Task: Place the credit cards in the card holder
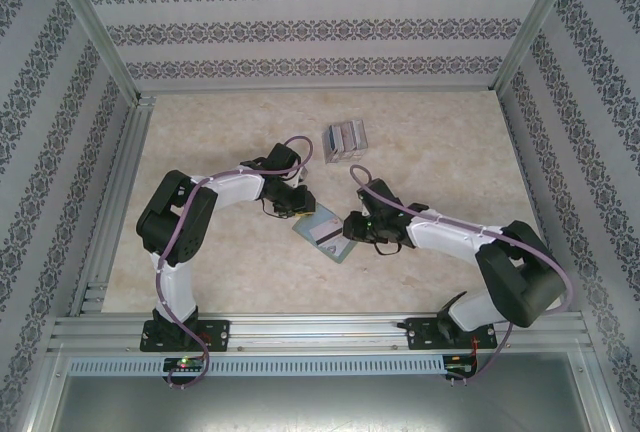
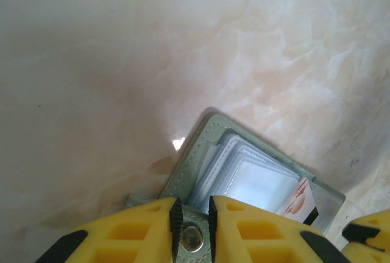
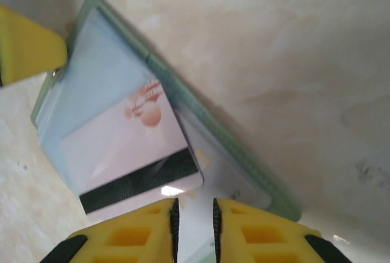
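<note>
Patterned wallpaper (image 1: 300,32) walls in a pale marbled desk (image 1: 200,262). The credit cards (image 1: 345,138) sit as a silvery bundle near the middle of the far edge, well apart from both arms. The card holder (image 1: 322,234) lies open at the desk's centre. The left gripper (image 2: 194,205) is pressed nearly together, pinching its snap tab (image 2: 192,238). The right gripper (image 3: 194,205) is part open above a clear sleeve at the opposite edge. A white card (image 3: 131,153) with a black stripe rests on the sleeves.

My top camera looks down on the whole table (image 1: 440,152) from high up behind. My two wrist cameras sit very close, both seeing the card holder (image 2: 244,181) from opposite sides.
</note>
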